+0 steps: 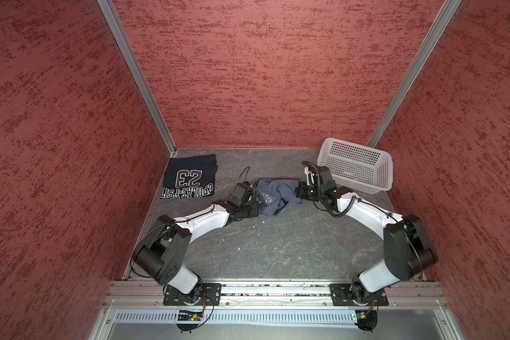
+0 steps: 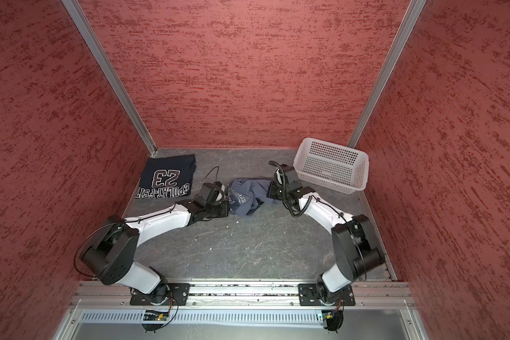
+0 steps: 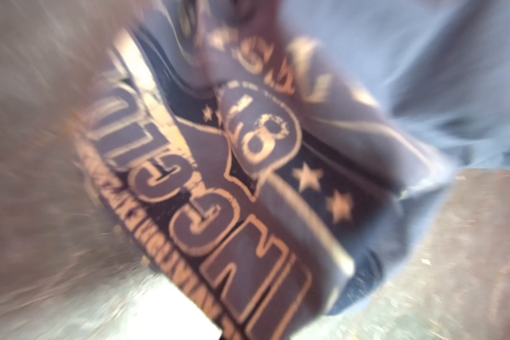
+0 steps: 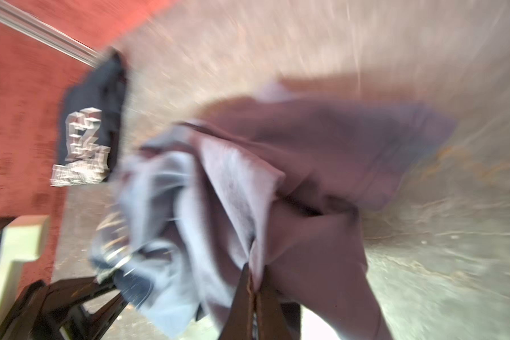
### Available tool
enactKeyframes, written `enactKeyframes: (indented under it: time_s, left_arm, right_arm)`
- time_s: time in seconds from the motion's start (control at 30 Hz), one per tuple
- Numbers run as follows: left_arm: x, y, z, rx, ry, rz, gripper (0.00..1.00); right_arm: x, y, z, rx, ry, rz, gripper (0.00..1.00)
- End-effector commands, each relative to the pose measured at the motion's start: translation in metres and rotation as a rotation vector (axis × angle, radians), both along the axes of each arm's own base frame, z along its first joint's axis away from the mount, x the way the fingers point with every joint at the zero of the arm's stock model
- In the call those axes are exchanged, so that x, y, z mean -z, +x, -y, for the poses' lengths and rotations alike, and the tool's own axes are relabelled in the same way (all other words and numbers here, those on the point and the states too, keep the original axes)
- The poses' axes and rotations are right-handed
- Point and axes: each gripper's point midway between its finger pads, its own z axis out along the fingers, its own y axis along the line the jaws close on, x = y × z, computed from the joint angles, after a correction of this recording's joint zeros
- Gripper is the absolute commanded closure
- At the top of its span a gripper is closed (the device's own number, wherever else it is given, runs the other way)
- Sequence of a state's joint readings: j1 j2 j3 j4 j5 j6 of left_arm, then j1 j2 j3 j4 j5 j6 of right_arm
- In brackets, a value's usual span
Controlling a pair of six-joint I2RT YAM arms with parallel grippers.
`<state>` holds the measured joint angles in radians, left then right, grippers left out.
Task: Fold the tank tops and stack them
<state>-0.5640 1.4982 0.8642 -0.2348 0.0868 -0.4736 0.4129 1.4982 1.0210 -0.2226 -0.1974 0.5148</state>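
Lining three sides, textured red walls (image 1: 262, 73) enclose the grey marbled tabletop (image 1: 277, 241).

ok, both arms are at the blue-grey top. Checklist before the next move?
1. Right gripper shut on the blue-grey top: ok, the jaws pinch a cloth fold in the right wrist view.
2. Left gripper holding the same top: ok. It is shut on the printed edge.
3. Top flat enough to fold: not ok, it is crumpled.
4. Navy top folded and away from both arms: ok, it lies in the far left corner.
5. Basket clear of the right wrist: cannot tell, they are close.
6. Bare table nearer the arm bases for spreading: ok.
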Motion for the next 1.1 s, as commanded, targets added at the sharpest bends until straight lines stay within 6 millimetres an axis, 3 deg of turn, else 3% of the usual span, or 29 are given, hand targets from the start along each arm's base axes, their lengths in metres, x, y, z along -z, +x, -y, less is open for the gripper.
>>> enactKeyframes:
  time_s: [0.0, 0.2, 0.3, 0.37, 0.47, 0.57, 0.67, 0.77, 0.83, 0.9, 0.97, 1.07]
  left_arm:
    - [-0.077, 0.013, -0.007, 0.017, -0.002, 0.19, 0.97]
    - [-0.202, -0.003, -0.038, 0.008, -0.015, 0.484, 0.97]
    - [-0.241, -0.012, -0.055, -0.025, -0.042, 0.582, 0.96]
    - [-0.245, -0.008, -0.063, -0.041, -0.042, 0.588, 0.96]
    - [-0.223, 0.007, -0.069, -0.057, -0.03, 0.504, 0.96]
    - [-0.177, 0.032, -0.073, -0.077, -0.046, 0.325, 0.91]
    - [-0.123, 0.054, -0.067, -0.061, -0.021, 0.124, 0.69]
    - [-0.074, 0.066, -0.075, -0.111, 0.081, -0.08, 0.35]
    - [-0.063, 0.063, -0.084, -0.161, 0.108, -0.121, 0.2]
    - [-0.059, 0.052, -0.092, -0.195, 0.107, -0.113, 0.13]
    - [-0.056, 0.035, -0.104, -0.235, 0.119, -0.103, 0.12]
    - [-0.035, 0.005, -0.123, -0.278, 0.187, -0.156, 0.12]
  right_arm:
    - [-0.083, -0.004, 0.015, 0.042, -0.034, 0.211, 1.0]
    - [-0.196, -0.043, 0.052, 0.125, -0.014, 0.451, 1.0]
    - [-0.232, -0.06, 0.065, 0.152, 0.006, 0.532, 1.0]
    - [-0.238, -0.062, 0.072, 0.181, 0.001, 0.545, 1.0]
    - [-0.222, -0.054, 0.071, 0.197, -0.014, 0.508, 1.0]
    - [-0.187, -0.039, 0.064, 0.193, -0.042, 0.441, 1.0]
    - [-0.141, -0.019, 0.064, 0.211, -0.107, 0.348, 1.0]
    - [-0.089, 0.0, 0.071, 0.245, -0.183, 0.214, 1.0]
    - [-0.061, 0.004, 0.077, 0.256, -0.211, 0.13, 1.0]
    - [-0.041, 0.002, 0.081, 0.259, -0.226, 0.082, 1.0]
    - [-0.028, -0.004, 0.082, 0.25, -0.224, 0.062, 1.0]
    - [-0.015, -0.013, 0.082, 0.237, -0.218, 0.041, 1.0]
